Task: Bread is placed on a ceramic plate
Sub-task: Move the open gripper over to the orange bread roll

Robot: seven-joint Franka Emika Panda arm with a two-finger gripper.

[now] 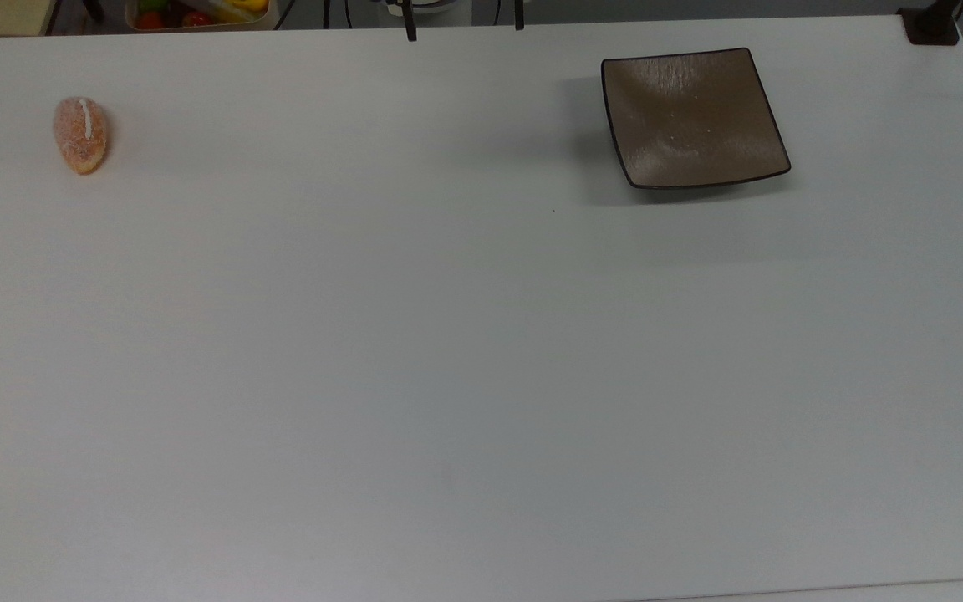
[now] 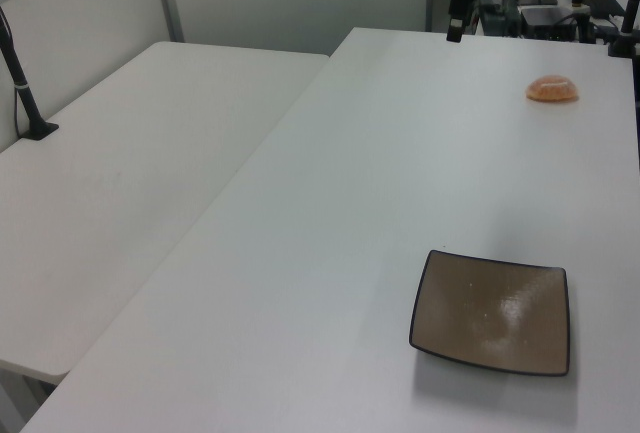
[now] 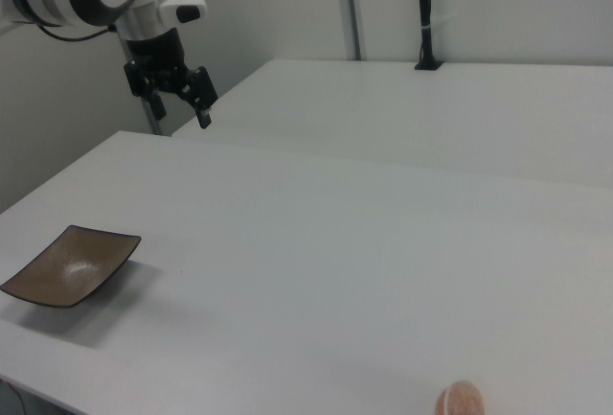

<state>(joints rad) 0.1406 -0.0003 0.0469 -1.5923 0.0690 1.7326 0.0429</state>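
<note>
The bread (image 1: 80, 135), a small sugared orange-brown roll with a white stripe, lies alone near the top view's left edge; I also see it as the bread (image 2: 552, 89) and the bread (image 3: 463, 401). The ceramic plate (image 1: 693, 117) is square, glossy brown and empty, and rests far from the roll at the top view's upper right. It appears again as the plate (image 2: 492, 311) and the plate (image 3: 69, 265). My gripper (image 3: 182, 117) hangs open and empty in the air at the right view's upper left, beyond the plate. Its fingers (image 1: 410, 32) poke in at the top view's upper edge.
A wide white table (image 1: 448, 351) carries both things. A second white table (image 2: 120, 183) adjoins it. A black post (image 3: 424, 12) stands at that table's far side, and a bin of colourful items (image 1: 197, 12) sits beyond the top view's upper left edge.
</note>
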